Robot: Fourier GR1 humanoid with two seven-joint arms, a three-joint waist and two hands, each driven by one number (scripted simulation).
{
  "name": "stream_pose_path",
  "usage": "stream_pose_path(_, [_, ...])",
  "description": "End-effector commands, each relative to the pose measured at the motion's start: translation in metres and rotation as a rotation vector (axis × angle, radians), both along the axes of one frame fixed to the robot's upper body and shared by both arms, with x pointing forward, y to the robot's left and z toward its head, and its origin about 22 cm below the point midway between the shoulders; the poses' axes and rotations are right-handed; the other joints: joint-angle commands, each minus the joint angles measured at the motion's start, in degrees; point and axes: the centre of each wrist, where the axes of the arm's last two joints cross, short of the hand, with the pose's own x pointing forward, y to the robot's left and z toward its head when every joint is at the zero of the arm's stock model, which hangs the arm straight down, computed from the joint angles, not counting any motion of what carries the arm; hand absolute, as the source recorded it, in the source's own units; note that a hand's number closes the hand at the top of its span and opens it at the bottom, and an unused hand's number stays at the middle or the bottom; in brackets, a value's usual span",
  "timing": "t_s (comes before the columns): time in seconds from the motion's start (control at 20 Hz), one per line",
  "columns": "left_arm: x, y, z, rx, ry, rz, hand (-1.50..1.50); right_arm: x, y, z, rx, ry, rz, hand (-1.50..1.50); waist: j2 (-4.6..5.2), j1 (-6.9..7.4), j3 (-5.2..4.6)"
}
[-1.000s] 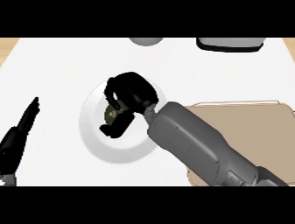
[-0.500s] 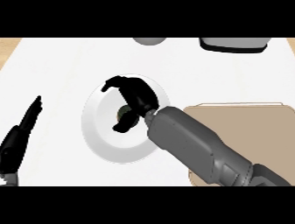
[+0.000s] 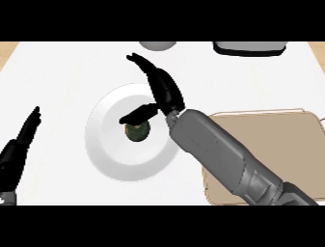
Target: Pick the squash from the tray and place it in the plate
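Observation:
A small dark green squash (image 3: 137, 131) lies near the middle of the white plate (image 3: 115, 159). My right hand (image 3: 163, 89) is over the plate's right part with its fingers stretched straight toward the far side, open. Its thumb (image 3: 139, 115) sticks out to the left just above the squash; whether it touches the squash I cannot tell. The tan tray (image 3: 286, 140) lies to the right, partly under my right forearm. My left hand (image 3: 15, 154) rests open at the left edge, fingers up.
A grey round object (image 3: 157, 45) and a dark-rimmed white container (image 3: 250, 47) stand at the counter's far edge. Wooden surface shows beyond the white counter at the far left and right corners.
My right hand has uncurled from round the squash and its fingers now stretch straight. The squash lies free on the plate. The left hand has not moved.

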Motion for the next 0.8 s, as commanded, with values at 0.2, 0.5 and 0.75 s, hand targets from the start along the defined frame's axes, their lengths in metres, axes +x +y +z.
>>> stream_pose_path(0.2, [-0.013, 0.003, -0.004, 0.006, 0.001, 0.002, 0.0, 0.038, -0.087, -0.013, 0.306, 0.04, -0.078, -1.5, 0.17, -0.33, 0.04])
stream_pose_path(0.5, [-0.012, -0.009, 0.0, -0.005, 0.007, -0.006, 0.0, 0.057, -0.179, -0.016, 0.354, -0.044, -0.026, -1.5, 0.21, -0.43, 0.06])
stream_pose_path(0.75, [-0.005, -0.015, 0.001, -0.007, 0.004, 0.0, 0.0, 0.062, -0.222, -0.025, 0.305, -0.06, -0.016, -1.5, 0.24, -0.21, 0.05])
